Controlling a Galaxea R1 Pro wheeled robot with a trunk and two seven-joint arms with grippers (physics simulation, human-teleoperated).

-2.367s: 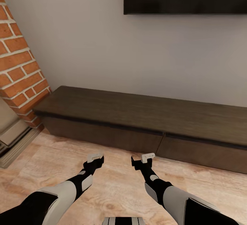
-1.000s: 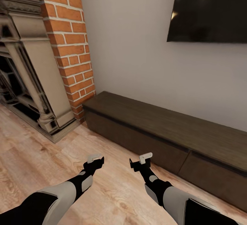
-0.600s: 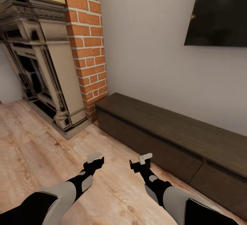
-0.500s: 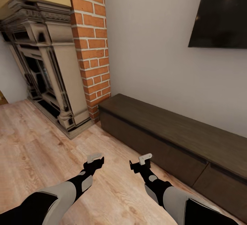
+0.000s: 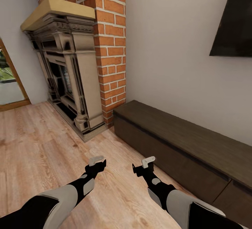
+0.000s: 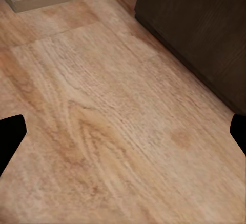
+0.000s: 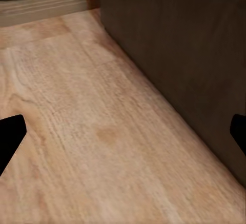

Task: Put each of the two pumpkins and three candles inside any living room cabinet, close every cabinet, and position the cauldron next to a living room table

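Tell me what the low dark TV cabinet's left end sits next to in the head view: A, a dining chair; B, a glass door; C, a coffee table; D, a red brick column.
D: the dark-brown cabinet ends right beside the red brick column, with the ornate fireplace surround just beyond it on the wood floor.

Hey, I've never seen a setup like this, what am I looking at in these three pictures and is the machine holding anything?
It's a simulated two-armed robot on wheels. The big picture comes from its head camera, looking down over both arms: left pincer, right pincer. The two smaller pictures come from cameras near each pincer, looking along its fingers at the wooden floor. Both pincers are open and hold nothing. Ahead on the right stands a long low dark cabinet, its fronts closed, nothing on the part of its top in view. Left of it are a brick column and a fireplace. A dark screen hangs on the wall.
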